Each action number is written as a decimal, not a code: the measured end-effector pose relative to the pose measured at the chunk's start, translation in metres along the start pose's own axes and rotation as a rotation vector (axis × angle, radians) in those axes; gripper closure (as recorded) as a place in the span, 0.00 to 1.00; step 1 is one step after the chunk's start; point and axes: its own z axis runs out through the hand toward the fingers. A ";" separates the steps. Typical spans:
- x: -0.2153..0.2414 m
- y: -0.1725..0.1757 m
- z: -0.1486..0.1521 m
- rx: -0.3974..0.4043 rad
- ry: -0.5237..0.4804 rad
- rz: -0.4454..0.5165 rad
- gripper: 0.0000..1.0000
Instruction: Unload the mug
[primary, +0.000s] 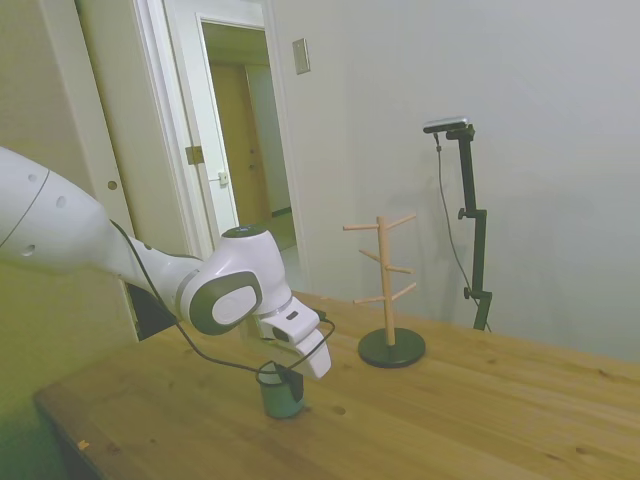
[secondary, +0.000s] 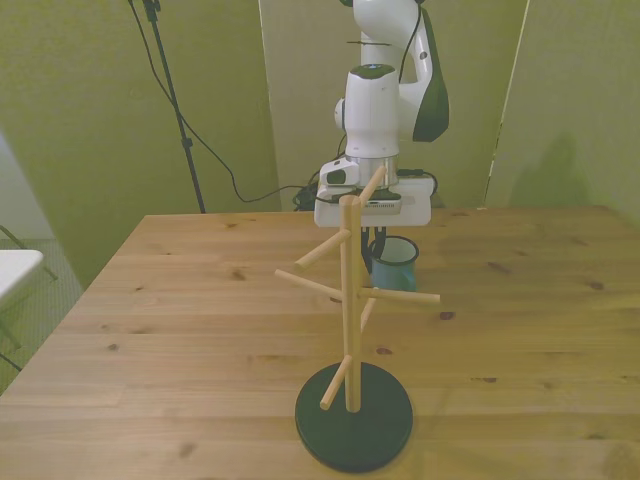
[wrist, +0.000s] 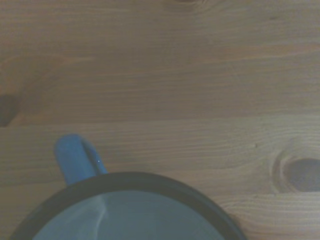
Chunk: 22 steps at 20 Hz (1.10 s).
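In the wrist view the mug (wrist: 131, 207) is cut off by the frame edge, so only part of its dark rim, pale inside and blue handle show. In the front view the wooden peg stand (secondary: 350, 330) hides part of the mug and the end effector (secondary: 379, 240) behind it, so whether its fingers are apart cannot be told.
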 end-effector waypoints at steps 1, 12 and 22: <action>0.000 0.000 0.000 0.000 0.000 0.002 0.00; 0.004 0.009 -0.012 0.004 -0.019 0.031 0.00; 0.010 0.006 -0.103 0.027 -0.037 0.006 0.00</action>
